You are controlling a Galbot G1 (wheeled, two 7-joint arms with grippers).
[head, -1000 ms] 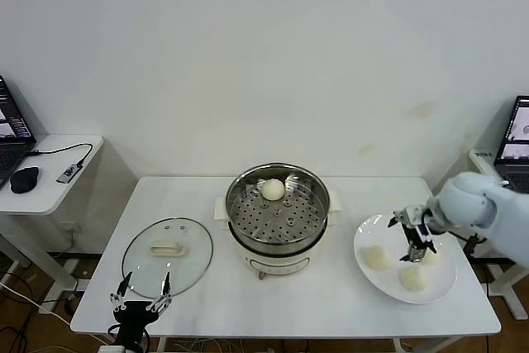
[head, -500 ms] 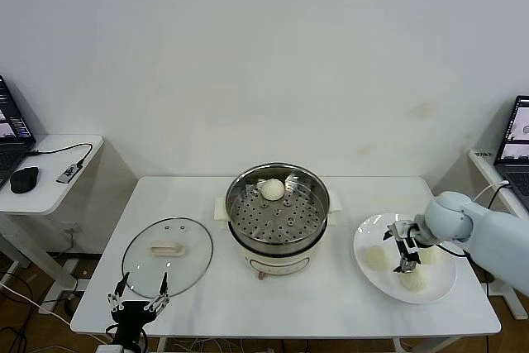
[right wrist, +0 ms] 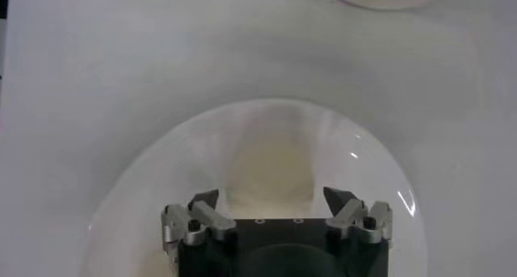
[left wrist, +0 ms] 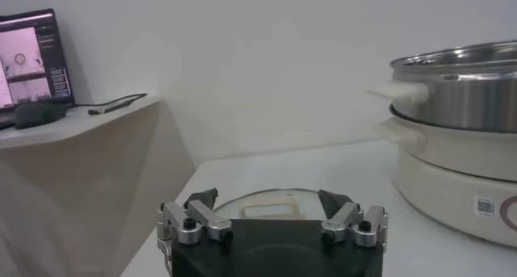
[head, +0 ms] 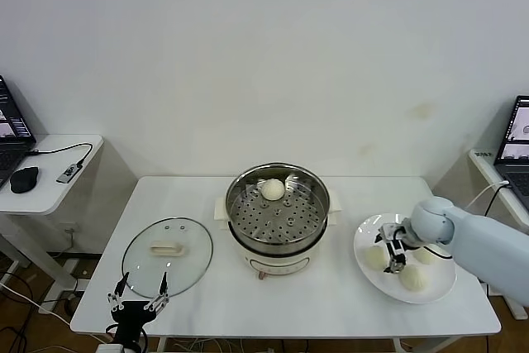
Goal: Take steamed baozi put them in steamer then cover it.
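The steel steamer (head: pixel 278 214) stands mid-table on its cream base and holds one baozi (head: pixel 273 189) on the perforated tray. Three more baozi lie on a white plate (head: pixel 364 237) at the right: a left one (head: pixel 376 259), a front one (head: pixel 412 279) and a right one (head: pixel 428 255). My right gripper (head: pixel 392 254) is open and low over the plate. In the right wrist view (right wrist: pixel 271 198) its jaws stand on either side of the left baozi (right wrist: pixel 271 165). The glass cover (head: pixel 167 255) lies flat at the left. My left gripper (head: pixel 140 299) is open and parked just in front of it.
In the left wrist view the cover (left wrist: pixel 260 201) lies right ahead of the open left gripper (left wrist: pixel 268 199), with the steamer (left wrist: pixel 460 85) beside it. A side desk (head: pixel 50 173) with a mouse and laptop stands at the far left; another laptop (head: pixel 519 140) is at the far right.
My right gripper has moved left across the plate and lower, from above the front and right buns to the left bun. The left arm has not moved.
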